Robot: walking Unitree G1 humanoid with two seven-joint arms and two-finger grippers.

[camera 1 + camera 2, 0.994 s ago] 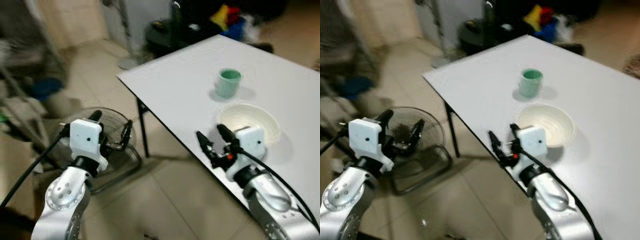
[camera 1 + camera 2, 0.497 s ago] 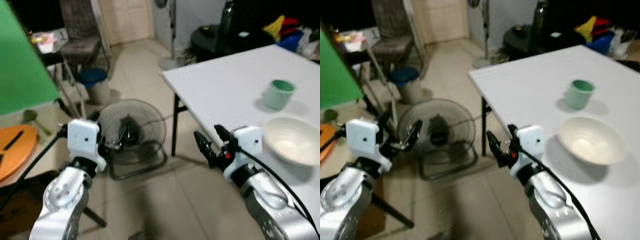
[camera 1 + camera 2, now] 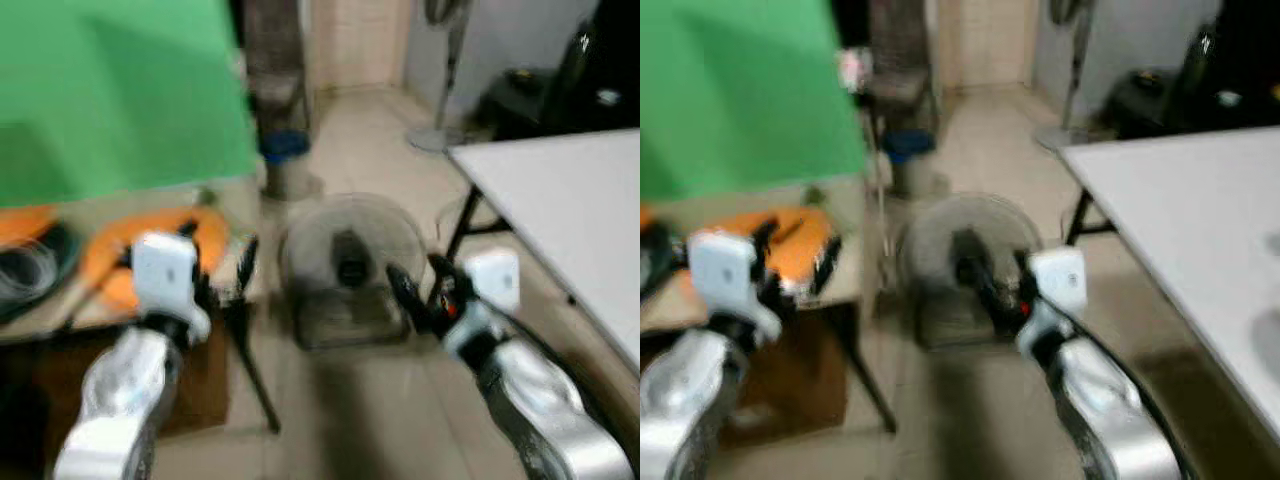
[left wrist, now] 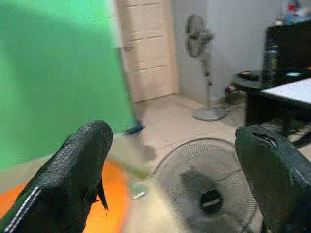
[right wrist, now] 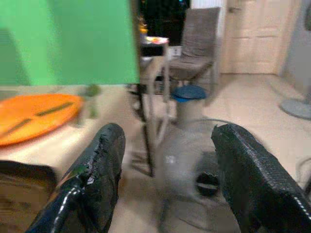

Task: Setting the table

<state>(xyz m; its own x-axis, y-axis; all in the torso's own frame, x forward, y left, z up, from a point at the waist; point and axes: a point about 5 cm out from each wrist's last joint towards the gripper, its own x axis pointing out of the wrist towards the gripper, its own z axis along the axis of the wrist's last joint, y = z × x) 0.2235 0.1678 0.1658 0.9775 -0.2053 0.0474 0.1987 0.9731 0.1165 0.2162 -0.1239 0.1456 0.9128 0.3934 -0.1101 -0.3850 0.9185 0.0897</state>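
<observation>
The picture is blurred by motion. A white table (image 3: 560, 190) shows its far left corner at the right. At the left, a low table (image 3: 845, 285) in front of a green screen (image 3: 120, 90) carries a flat orange plate-like thing (image 5: 34, 114). My left gripper (image 3: 222, 265) is held out open and empty, level with that low table. My right gripper (image 3: 422, 290) is also open and empty, in the air over the floor between the two tables, its fingers (image 5: 252, 179) spread wide.
A round floor fan (image 3: 350, 255) stands on the tiled floor straight ahead between the tables. Behind it are a grey chair (image 5: 197, 39), a blue bin (image 5: 190, 93) and a pedestal fan (image 4: 199, 43) by a door. Black legs hold the low table.
The camera has swung left: the white table has slid to the right edge, its cup and bowl out of frame, and the green screen and low table came in. Both grippers stay open.
</observation>
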